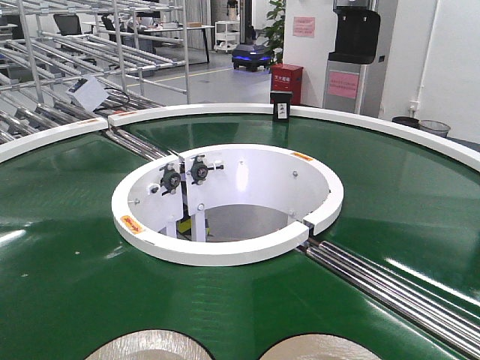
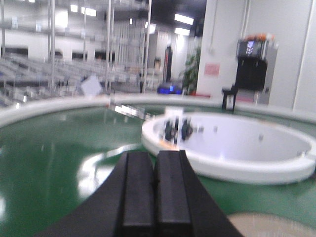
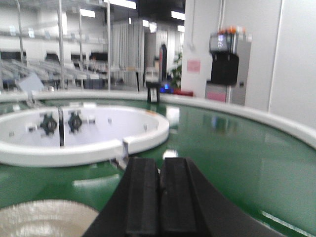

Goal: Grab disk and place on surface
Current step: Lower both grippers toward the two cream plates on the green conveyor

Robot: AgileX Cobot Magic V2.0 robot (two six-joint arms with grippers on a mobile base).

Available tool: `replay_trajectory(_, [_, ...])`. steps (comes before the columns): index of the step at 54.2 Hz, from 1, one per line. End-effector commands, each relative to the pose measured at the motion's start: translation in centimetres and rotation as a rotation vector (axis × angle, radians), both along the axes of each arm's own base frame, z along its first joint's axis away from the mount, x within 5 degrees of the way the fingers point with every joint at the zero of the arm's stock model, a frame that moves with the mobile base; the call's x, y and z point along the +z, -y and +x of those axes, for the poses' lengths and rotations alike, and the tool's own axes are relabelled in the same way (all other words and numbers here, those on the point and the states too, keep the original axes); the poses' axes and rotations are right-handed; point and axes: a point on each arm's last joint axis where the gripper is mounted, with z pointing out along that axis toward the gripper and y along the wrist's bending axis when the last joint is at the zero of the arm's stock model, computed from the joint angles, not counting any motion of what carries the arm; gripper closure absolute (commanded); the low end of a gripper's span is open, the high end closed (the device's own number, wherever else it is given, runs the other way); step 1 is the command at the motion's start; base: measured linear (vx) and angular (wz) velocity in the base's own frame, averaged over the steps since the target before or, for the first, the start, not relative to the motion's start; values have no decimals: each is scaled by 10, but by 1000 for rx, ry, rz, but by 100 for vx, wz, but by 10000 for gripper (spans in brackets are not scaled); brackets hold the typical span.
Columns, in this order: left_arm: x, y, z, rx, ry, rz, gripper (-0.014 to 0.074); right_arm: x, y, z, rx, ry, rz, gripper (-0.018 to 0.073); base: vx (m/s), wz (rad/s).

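Two pale, silvery disks lie on the green conveyor belt [image 1: 67,247] at the near edge of the front view, one at the left [image 1: 150,346] and one at the right [image 1: 330,349], both cut off by the frame. My left gripper [image 2: 155,154] is shut with nothing between its black fingers; a disk's edge [image 2: 269,224] shows low to its right. My right gripper [image 3: 159,160] is also shut and empty, with a disk [image 3: 44,217] low to its left. Neither gripper touches a disk. The surface is in view.
A raised white ring [image 1: 225,251] encloses the open hub in the belt's middle, with black fittings [image 1: 184,176] inside. Steel rollers [image 1: 390,289] cross the belt at the right. A white outer rim [image 1: 375,124] and a small black box [image 1: 281,105] stand at the back.
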Motion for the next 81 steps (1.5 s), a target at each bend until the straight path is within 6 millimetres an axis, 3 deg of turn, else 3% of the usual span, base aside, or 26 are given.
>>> replay_trajectory(1, [49,2,-15,-5,255,21,603,34,0,-7,5,119,28,568,0,0])
replay_trajectory(7, [91,2,-27,0,280,22,602,70,4,-10,-40,-85,25,568,0,0])
replay_trajectory(13, [129,1,-29,16,216,46,601,111,6,-6,-58,-157,12,568,0,0])
replay_trajectory(17, [144,0,-19,24,141,65,601,130,5,4,-58,-157,10,567,0,0])
replay_trajectory(22, [151,-1,5,21,59,59,599,136,4,23,-57,-213,7,564,0,0])
replay_trajectory(29, [139,-3,40,12,-89,20,593,124,3,55,-56,-345,4,559,0,0])
replay_trajectory(39, [113,-6,83,11,-319,-9,525,106,2,84,-57,-487,-4,524,0,0])
replay_trajectory(44, [100,-7,102,10,-411,-14,446,99,1,93,-56,-533,-4,491,0,0])
replay_trajectory(51, [79,-8,125,10,-534,-21,254,92,1,101,-57,-578,-7,417,0,0])
replay_trajectory(61, [53,-10,151,8,-651,-27,38,84,1,110,-57,-627,-10,236,0,0])
replay_trajectory(70, [32,-11,166,17,-743,-88,12,83,1,112,-57,-634,-10,76,0,0])
replay_trajectory(81, [26,-11,185,23,-958,-123,48,83,1,112,-56,-629,-11,26,0,0])
